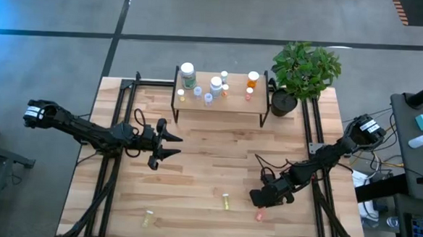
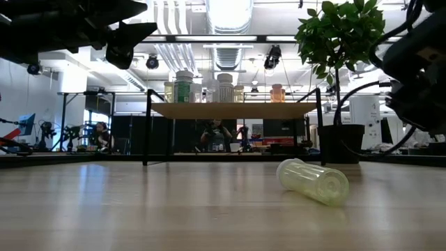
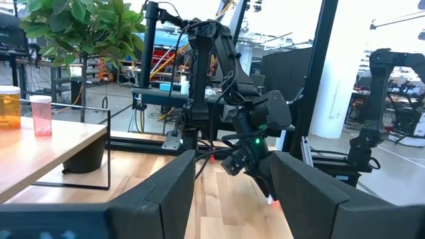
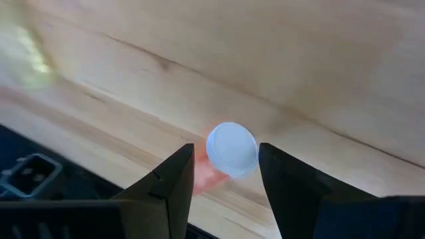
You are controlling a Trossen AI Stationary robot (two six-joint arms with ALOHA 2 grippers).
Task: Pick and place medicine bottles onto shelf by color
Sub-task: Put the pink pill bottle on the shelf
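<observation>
The right pincer (image 4: pixel 224 174) points down at the near right part of the table (image 1: pixel 209 162), its two fingers spread with a white-capped orange vial (image 4: pixel 229 151) lying on the wood between them. The cap faces up toward the wrist and sits in the gap; I can't make out whether either finger touches it, and most of the orange body is hidden under the cap and the left finger. From overhead most of the pinkish body of that vial (image 1: pixel 260 215) shows just past the pincer (image 1: pixel 262 200), the rest lost under the dark wrist. The right arm reaches in from the table's right edge, elbow bent, forearm angled down toward the near side.

A short way to the left of that pincer lies a yellow vial (image 1: pixel 225 202) on its side, and farther left, near the front edge, a second pale yellow one (image 1: pixel 148 218). In the low view a yellowish vial (image 2: pixel 313 181) fills the foreground on its side; which of the two it is I can't tell.

The left pincer (image 1: pixel 171 145) hangs above the table at mid-left, fingers apart and gripping nothing, arm stretched nearly level and pointing right.

Well beyond both, at the far side, stands the shelf (image 1: pixel 219 104) with a cluster of bottles (image 1: pixel 215 85) upright on it: white-capped ones to the left, orange ones (image 1: pixel 253 80) at the right end. A potted plant (image 1: pixel 301 72) stands just right of it.
</observation>
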